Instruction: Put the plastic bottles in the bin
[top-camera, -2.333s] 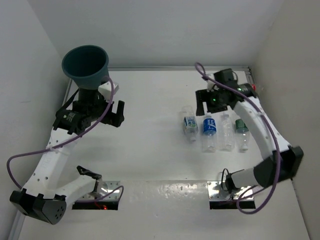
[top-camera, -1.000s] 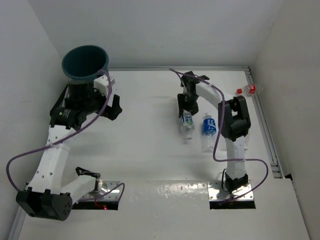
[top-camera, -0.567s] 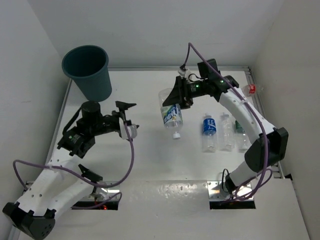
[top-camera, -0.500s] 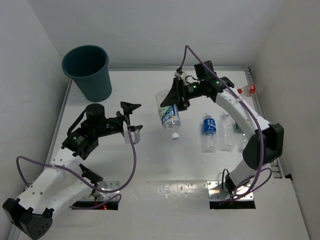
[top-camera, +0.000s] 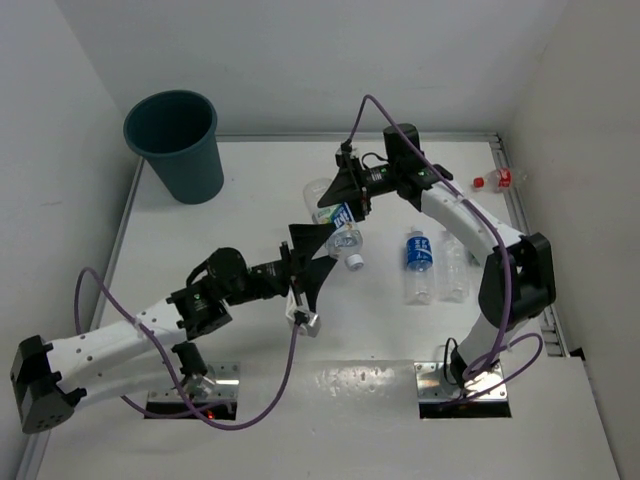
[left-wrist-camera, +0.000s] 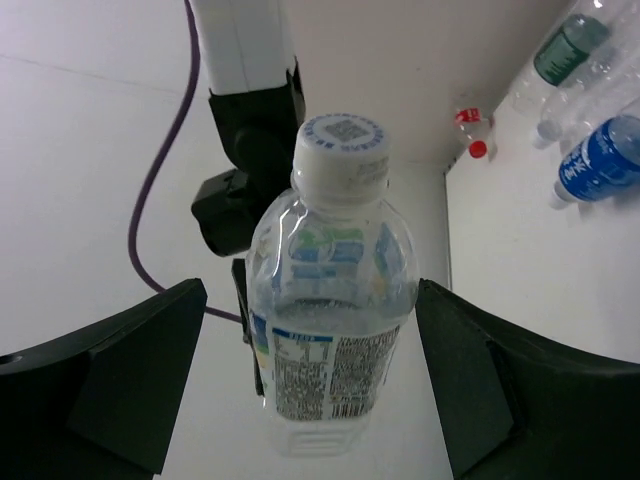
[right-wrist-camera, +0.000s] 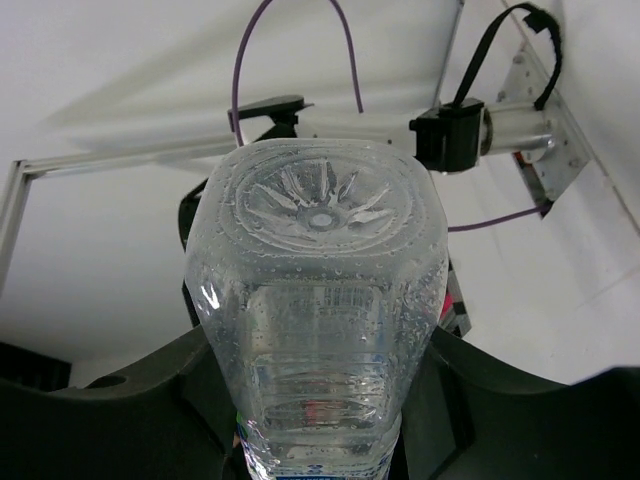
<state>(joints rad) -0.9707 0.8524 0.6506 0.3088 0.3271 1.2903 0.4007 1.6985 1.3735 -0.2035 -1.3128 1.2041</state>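
My right gripper (top-camera: 345, 195) is shut on a clear plastic bottle (top-camera: 338, 228) with a blue-and-white label and holds it above the table's middle. In the right wrist view the bottle (right-wrist-camera: 320, 290) fills the space between the fingers (right-wrist-camera: 120, 410), base pointing toward the camera. My left gripper (top-camera: 318, 258) is open, its fingers (left-wrist-camera: 140, 380) on either side of the bottle's (left-wrist-camera: 335, 290) white-capped end with gaps on both sides. The dark teal bin (top-camera: 175, 140) stands upright at the far left corner. A blue-label bottle (top-camera: 419, 255) and an almost unlabelled one (top-camera: 452, 265) lie on the table to the right.
A tiny red object (top-camera: 487, 181) lies near the far right edge. In the left wrist view a green-label bottle (left-wrist-camera: 570, 40) lies beyond the blue one (left-wrist-camera: 605, 160). White walls close the table on the left, back and right.
My right gripper has lifted the blue-and-white bottle off the table and carried it left. My left arm has swung from beside the bin to the middle, its open jaws now straddling the bottle.
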